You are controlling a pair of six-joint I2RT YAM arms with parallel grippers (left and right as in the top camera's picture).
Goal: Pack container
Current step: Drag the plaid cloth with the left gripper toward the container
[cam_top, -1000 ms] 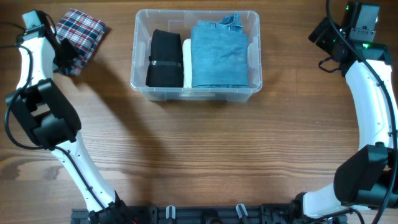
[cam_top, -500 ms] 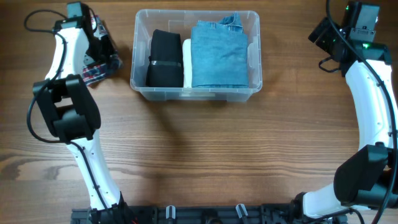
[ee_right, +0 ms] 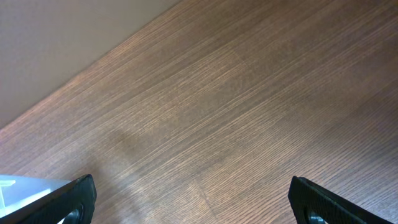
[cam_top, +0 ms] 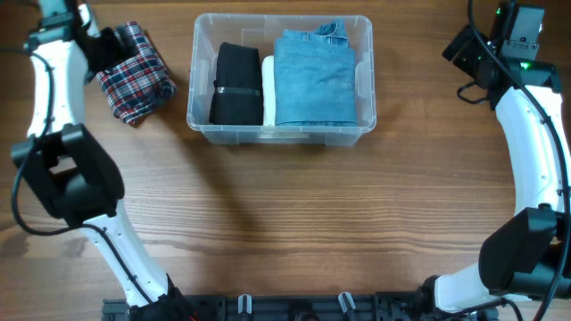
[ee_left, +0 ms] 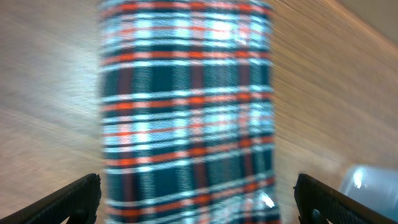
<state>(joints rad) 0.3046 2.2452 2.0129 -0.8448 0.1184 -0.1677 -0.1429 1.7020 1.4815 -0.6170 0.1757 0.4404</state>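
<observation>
So it's a brown wood-grain table [cam_top: 294, 223] with just two things sitting on it. The clear container [cam_top: 284, 135] is toward the far edge, about mid-width. Left of the container, near but not touching, a folded plaid cloth [cam_top: 136, 73] in red, white and dark checks lies at an angle.
</observation>
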